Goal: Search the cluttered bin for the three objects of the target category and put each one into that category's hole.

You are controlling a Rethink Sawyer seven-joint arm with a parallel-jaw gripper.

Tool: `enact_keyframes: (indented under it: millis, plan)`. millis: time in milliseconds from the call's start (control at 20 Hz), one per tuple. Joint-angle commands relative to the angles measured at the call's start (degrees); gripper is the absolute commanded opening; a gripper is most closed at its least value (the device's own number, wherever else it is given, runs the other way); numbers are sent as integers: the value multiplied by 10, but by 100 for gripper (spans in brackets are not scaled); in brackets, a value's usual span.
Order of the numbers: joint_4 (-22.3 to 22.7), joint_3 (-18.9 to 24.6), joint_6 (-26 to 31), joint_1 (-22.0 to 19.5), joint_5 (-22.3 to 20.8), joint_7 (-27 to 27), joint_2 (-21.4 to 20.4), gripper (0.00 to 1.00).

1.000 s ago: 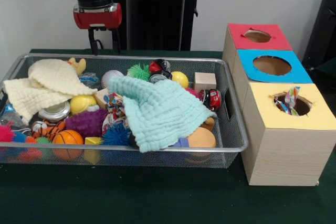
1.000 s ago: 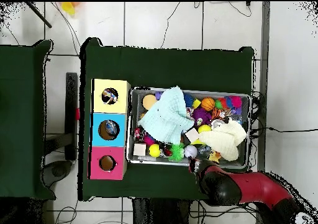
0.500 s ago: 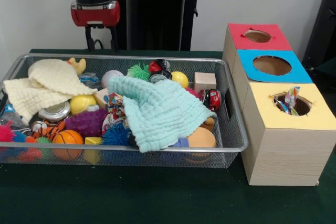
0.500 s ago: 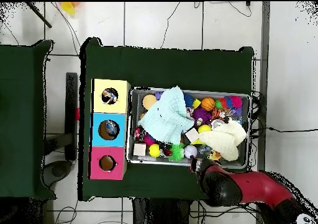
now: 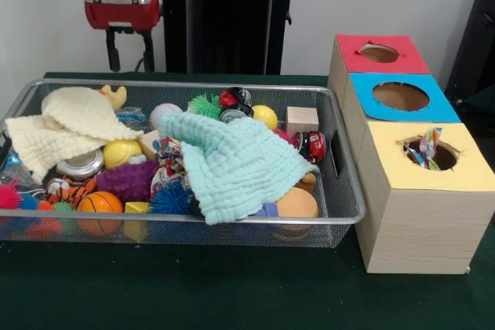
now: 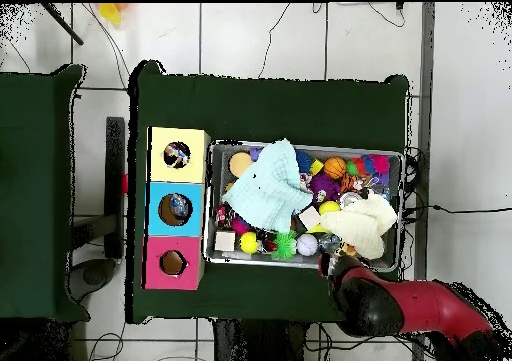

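My gripper [image 5: 129, 56] hangs open and empty high above the back left of the wire bin [image 5: 193, 219], over the yellow duck [image 5: 116, 96]. The bin is packed with toys: a teal cloth [image 5: 232, 164] draped over the middle, a cream cloth [image 5: 73, 121] at the left, a small basketball [image 5: 100, 202], a blue spiky ball [image 5: 170, 199], a wooden cube [image 5: 302, 120] and a red toy car [image 5: 313, 146]. In the overhead view the red arm [image 6: 420, 312] reaches toward the bin's [image 6: 404, 202] lower right corner.
A wooden box right of the bin has a red-topped hole [image 5: 379, 53], a blue-topped hole [image 5: 401, 96] and a yellow-topped hole [image 5: 431, 152] with something colourful sticking out. Green cloth [image 5: 232, 291] covers the table. Under the cloths the bin's contents are hidden.
The gripper has risen and moved left in the front view, staying open and empty. Nothing in the bin has shifted.
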Motion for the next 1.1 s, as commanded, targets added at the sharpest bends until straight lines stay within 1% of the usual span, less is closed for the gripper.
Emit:
enact_keyframes:
  millis: [50, 300, 450, 500, 600, 800, 1100]
  plan:
    - [-61, -3, 13, 36, -41, -23, 38, 100]
    - [-121, -58, -47, 72, -97, 12, 119, 100]
    - [-146, -72, -76, 77, -115, 21, 158, 100]
    - [-150, -73, -80, 75, -118, 19, 165, 100]
    - [-156, -76, -82, 75, -121, 18, 171, 100]
    - [-168, -97, -83, 89, -133, 17, 167, 100]
    - [-169, -89, -76, 71, -127, -15, 167, 100]
